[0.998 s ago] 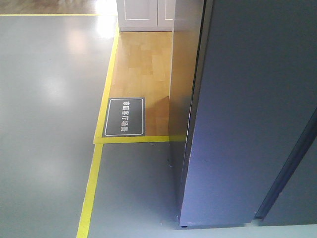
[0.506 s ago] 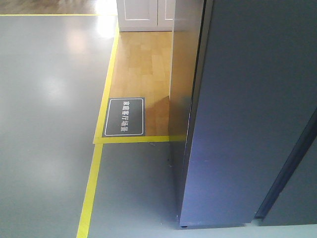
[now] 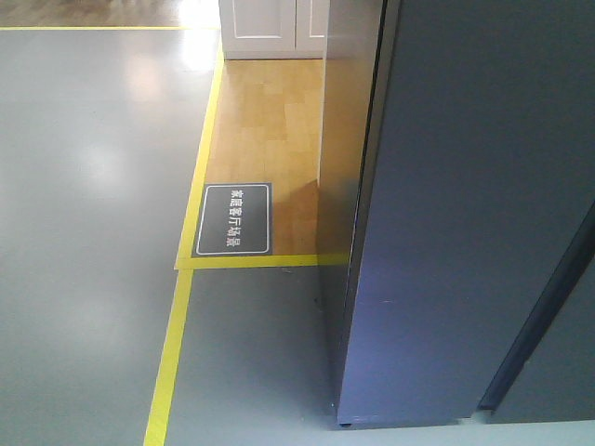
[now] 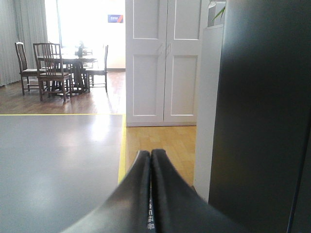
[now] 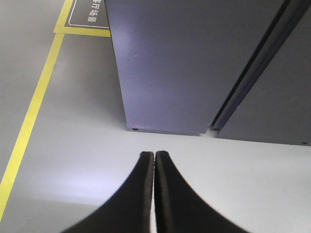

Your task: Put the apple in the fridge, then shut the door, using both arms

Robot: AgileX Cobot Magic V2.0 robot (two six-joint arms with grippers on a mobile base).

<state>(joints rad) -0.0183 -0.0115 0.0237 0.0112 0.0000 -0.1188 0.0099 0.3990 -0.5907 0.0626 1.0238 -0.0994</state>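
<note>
You are facing the fridge point(image 3: 465, 214), a tall flat-sided cabinet in matte dark grey with square edges. It stands on a smooth, slightly glossy grey floor point(image 3: 84, 232). Its door point(image 3: 558, 362) is the dark panel at the right edge of the front view. A narrow dark seam separates the door from the cabinet body, and no white lining or shelf shows at that seam. The apple does not appear in any view, and you cannot see into the fridge.

The left gripper point(image 4: 150, 154) has two black curved fingers that taper to blunt tips. Its jaws are pressed together with nothing between them. It hangs just beside the fridge's dark side wall and points toward white panelled doors point(image 4: 163, 63).

The right gripper point(image 5: 154, 156) has the same shape, and its jaws are also fully together and hold nothing. It hangs over bare floor in front of the fridge base.

Yellow tape point(image 3: 172, 353) runs in straight strips across the floor and borders a patch of light wood parquet point(image 3: 265, 130). A dark rectangular floor sign point(image 3: 232, 218) with white characters lies flat at the corner of that patch.

Wooden chairs point(image 4: 51, 70) surround a dark table in the far room.
</note>
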